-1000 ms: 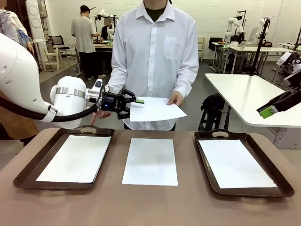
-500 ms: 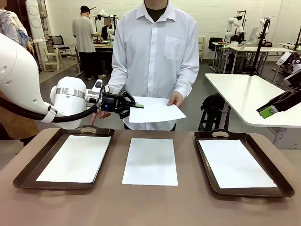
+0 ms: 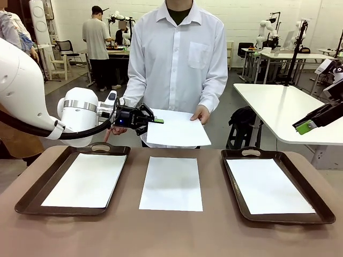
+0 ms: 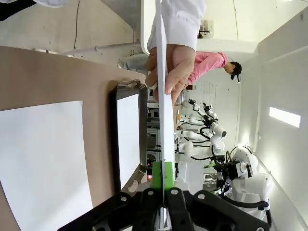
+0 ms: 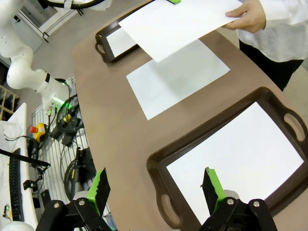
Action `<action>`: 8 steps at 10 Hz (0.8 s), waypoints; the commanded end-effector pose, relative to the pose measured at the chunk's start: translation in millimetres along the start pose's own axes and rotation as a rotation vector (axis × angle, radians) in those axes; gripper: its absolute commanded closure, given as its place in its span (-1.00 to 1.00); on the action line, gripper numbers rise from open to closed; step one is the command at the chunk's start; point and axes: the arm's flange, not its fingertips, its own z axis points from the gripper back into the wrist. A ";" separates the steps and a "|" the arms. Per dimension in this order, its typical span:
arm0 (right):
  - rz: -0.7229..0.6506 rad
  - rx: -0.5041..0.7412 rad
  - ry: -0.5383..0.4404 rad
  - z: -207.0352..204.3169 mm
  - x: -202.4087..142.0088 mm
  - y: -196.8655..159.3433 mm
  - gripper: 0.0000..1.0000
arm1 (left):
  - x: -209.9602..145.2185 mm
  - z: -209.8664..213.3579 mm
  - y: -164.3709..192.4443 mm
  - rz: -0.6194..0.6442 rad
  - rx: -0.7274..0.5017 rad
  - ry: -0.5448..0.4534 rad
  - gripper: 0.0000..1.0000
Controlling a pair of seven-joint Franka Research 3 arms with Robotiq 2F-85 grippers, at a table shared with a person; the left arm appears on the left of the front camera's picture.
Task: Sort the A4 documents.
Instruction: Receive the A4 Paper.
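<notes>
While a hand (image 3: pixel 201 113) holds the sheet (image 3: pixel 179 131) at its far side, we see the left gripper (image 3: pixel 157 121) pinching it, the right gripper (image 5: pixel 156 184) wide.

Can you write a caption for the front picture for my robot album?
The left gripper pinches a paper sheet that a person's hand holds above the table.

Plain white A4 documents (image 3: pixel 171 183), dark brown trays (image 3: pixel 64 211), lighter brown table (image 3: pixel 171 235), plain white shirt (image 3: pixel 177 59) of the person, white arm (image 3: pixel 21 80), black left gripper (image 3: pixel 159 121) with bright green pads (image 4: pixel 156 173), black right gripper (image 5: pixel 156 183) with same green
</notes>
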 end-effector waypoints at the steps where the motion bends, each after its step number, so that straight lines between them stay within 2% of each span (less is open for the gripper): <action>1: 0.008 0.001 -0.002 0.2 -0.7 0.7 -1.00 | 0.3 0.0 0.2 0.006 0.002 -0.004 1.00; 8: 0.008 0.001 -0.002 0.2 -0.7 0.7 -1.00 | 0.3 0.0 0.2 0.006 0.002 -0.004 1.00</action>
